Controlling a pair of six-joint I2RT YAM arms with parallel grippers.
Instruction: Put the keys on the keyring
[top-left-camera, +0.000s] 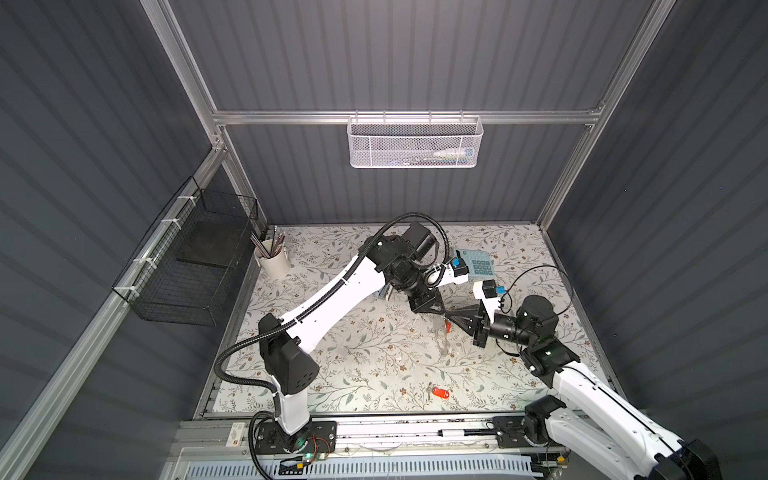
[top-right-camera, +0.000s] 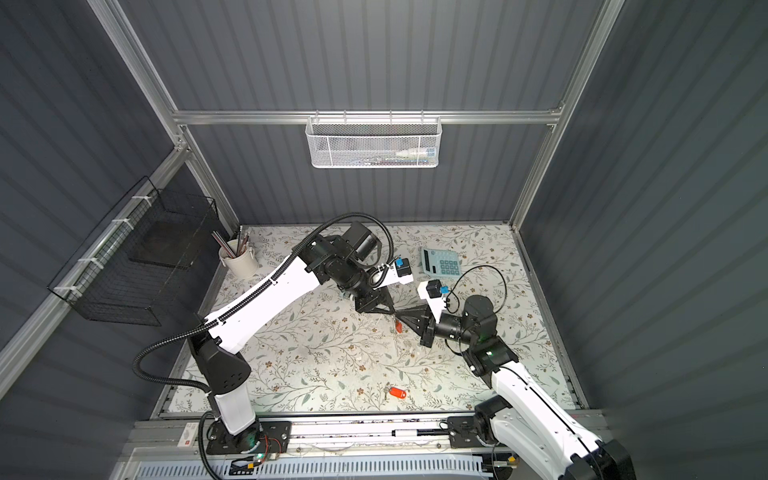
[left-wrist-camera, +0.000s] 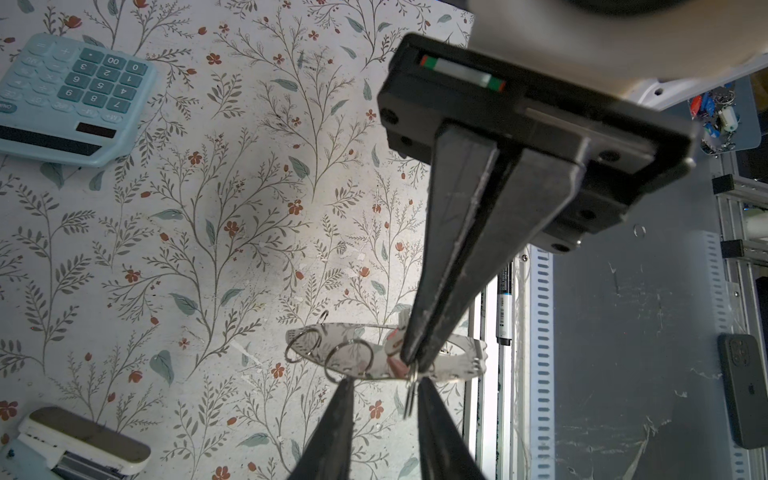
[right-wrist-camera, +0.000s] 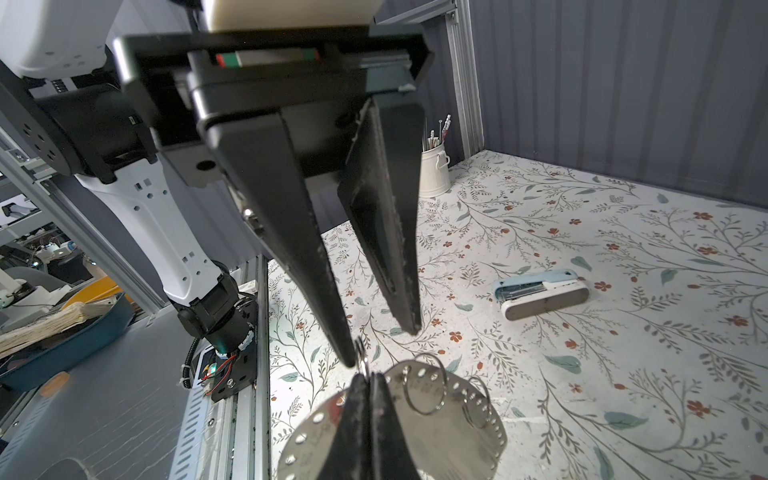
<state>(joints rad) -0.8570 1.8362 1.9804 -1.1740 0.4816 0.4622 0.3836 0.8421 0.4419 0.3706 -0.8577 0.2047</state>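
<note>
**Pencil cup**: stands at the far left corner of the bench, clear of the work.

**Stapler**: pale blue, lying on the bench under the left arm. Not involved.

**Left claw**: reaches across the middle with its jaws narrowly apart and nothing between them. One fingertip sits just beside a small split ring at the keyring's rim. Judged purpose: to take or steady that ring, which a narrow gap suits.

**Loose key**: a red tag lying flat on the bench near the front edge, well apart from both claws. Not yet on the keyring.

**Keyring**: raised off the bench, in the air between the two claws, with its holed rim turned toward the left claw. Two larger split rings are looped on it. It is presumably held up so that both faces of the rim can be reached.

**Raised key**: its red tag hangs at the keyring, beside the right claw's tip. Whether its ring has passed through a hole cannot be told.

**Right claw**: closed tight on the keyring's rim, serving as the vice.

**Calculator**: lies at the back right, unused.
</note>
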